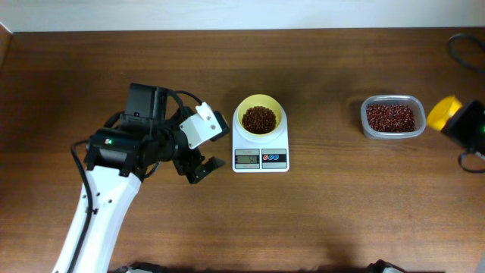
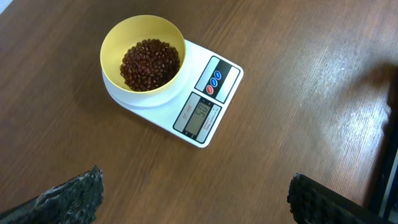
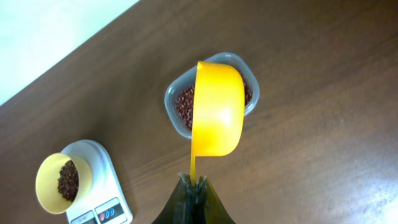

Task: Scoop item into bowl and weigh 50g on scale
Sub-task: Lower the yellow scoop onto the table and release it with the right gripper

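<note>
Brown wooden counter [image 1: 341, 212], checked from overhead and both wrist views. White digital scale [image 1: 260, 159] sits near the middle of the counter, with its display and red and blue buttons along its near edge. Pale yellow bowl [image 1: 277, 107] stands on the scale platform and covers most of it. Red-brown beans [image 1: 259, 119] lie in a loose heap in the bottom of the bowl; the walls above them are bare. The display reads about 50.

My left gripper [image 1: 221, 146] is just left of the scale and not touching it. Its jaws are spread wide with nothing between them. In the left wrist view my fingertips [image 2: 68, 196] sit at the bottom corners, with bare wood between them.

My right gripper [image 3: 194, 186] is at the counter's right edge, clamped tight on the thin handle of a yellow scoop [image 3: 216, 109]. The scoop's rounded back faces my wrist camera, so I cannot tell whether it carries anything. Clear plastic tub [image 1: 365, 114] sits just left of the scoop, with a bean supply [image 1: 392, 117] covering its floor.
</note>
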`<state>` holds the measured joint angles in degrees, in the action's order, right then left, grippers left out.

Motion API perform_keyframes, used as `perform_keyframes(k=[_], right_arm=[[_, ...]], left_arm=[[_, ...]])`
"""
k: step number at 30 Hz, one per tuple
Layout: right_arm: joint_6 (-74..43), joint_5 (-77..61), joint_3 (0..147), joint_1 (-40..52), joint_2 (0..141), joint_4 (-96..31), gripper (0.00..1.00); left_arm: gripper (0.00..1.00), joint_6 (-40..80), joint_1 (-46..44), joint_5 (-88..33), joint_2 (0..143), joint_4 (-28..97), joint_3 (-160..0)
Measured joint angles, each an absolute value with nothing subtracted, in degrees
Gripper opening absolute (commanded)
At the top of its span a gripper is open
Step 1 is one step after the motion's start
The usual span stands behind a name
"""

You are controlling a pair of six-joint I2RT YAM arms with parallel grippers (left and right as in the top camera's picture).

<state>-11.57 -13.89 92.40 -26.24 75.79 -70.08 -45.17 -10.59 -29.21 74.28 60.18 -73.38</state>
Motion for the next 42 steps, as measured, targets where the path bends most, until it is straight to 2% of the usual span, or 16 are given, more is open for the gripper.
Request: perform_keyframes(k=[4, 7, 9, 13, 19, 23, 26, 28, 30, 35, 39, 41, 42], right_arm=[[-13.5, -15.8, 89.3, -26.3, 75.4, -80.0, 0.04], [-16.8, -16.7, 84.7, -26.3, 75.2, -80.2, 0.04], [-18.2, -17.3, 76.3, -26.3, 74.7, -77.7, 0.04], [-19.4, -22.9, 58.9, -26.3, 71.2, -65.6, 0.04], [-19.2, -26.0, 46.7, -26.5, 63.7, -52.7, 0.04], [-17.3, -33.6, 35.8, -26.5, 63.5, -38.8, 0.04], [-17.1, -35.6, 31.7, -26.5, 63.4, -36.3, 0.05], [-16.7, -36.3, 31.5, -26.5, 63.4, -35.8, 0.22], [-16.5, -36.5, 31.5, -26.5, 63.4, -35.7, 0.25], [-16.4, -34.5, 31.5, -26.5, 63.4, -36.2, 0.43], [-16.4, -29.5, 31.4, -26.5, 63.4, -38.0, 0.62], [-16.6, -26.5, 31.4, -26.5, 63.4, -39.7, 0.79], [-16.4, -25.8, 31.4, -26.5, 63.4, -40.1, 0.99]], left_arm=[[0.99, -45.2, -10.6, -29.2, 74.3, 60.2, -73.4], [0.99, -45.2, -10.6, -29.2, 74.3, 60.2, -73.4], [0.99, -45.2, -10.6, -29.2, 74.3, 60.2, -73.4], [0.99, -45.2, -10.6, -29.2, 74.4, 60.1, -73.4], [0.99, -45.2, -10.6, -29.2, 74.4, 60.1, -73.4], [0.99, -45.2, -10.6, -29.2, 74.4, 60.2, -73.4], [0.99, -45.2, -10.6, -29.2, 74.4, 60.2, -73.4], [0.99, -45.2, -10.6, -29.2, 74.4, 60.2, -73.4], [0.99, -45.2, -10.6, -29.2, 74.4, 60.2, -73.4], [0.99, -45.2, -10.6, -29.2, 74.4, 60.2, -73.4], [0.99, -45.2, -10.6, -29.2, 74.4, 60.2, -73.4], [0.99, -45.2, -10.6, -29.2, 74.4, 60.2, -73.4], [0.99, -45.2, -10.6, -29.2, 74.4, 60.2, -73.4]])
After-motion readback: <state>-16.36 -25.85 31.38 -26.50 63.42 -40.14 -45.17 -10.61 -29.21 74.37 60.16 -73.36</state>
